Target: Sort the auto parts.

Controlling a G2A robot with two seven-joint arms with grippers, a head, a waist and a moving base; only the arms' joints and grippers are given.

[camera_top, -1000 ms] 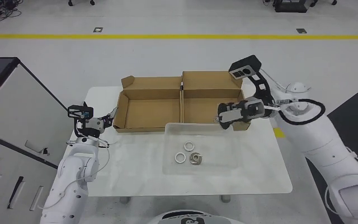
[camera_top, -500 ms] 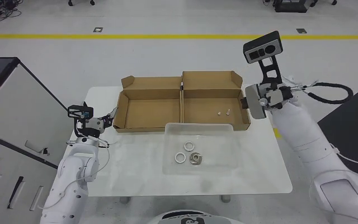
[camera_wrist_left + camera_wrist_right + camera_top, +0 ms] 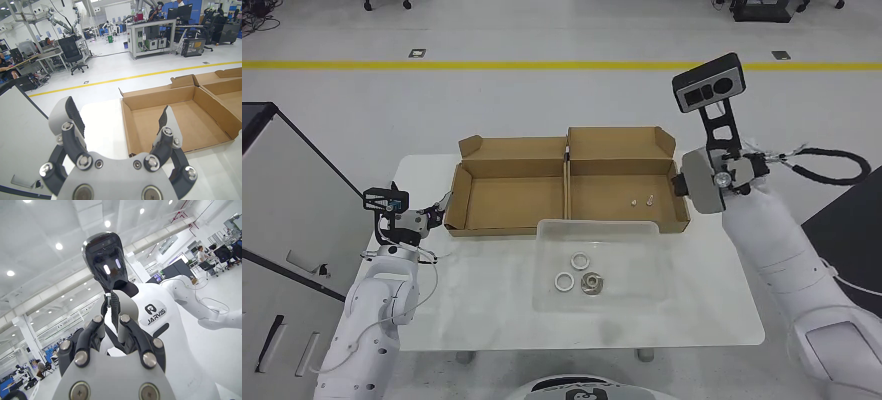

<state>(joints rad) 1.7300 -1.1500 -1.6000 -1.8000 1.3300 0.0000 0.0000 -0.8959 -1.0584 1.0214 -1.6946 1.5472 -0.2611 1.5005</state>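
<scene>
The left hand (image 3: 119,108), jaws wide apart, sat at the tabletop's (image 3: 692,300) left edge beside the left cardboard box (image 3: 507,205), the right hand (image 3: 111,299), near the far right corner, pinched a small metal part (image 3: 108,295), and two white rings (image 3: 564,282) lay in the clear tray (image 3: 642,240) toward the front edge.

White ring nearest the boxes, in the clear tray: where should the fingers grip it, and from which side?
Probably from straight above: the white ring lies flat, and the clear tray has walls that block a sideways approach. Pinch its band, inside the hole and outside, away from the other ring.
</scene>
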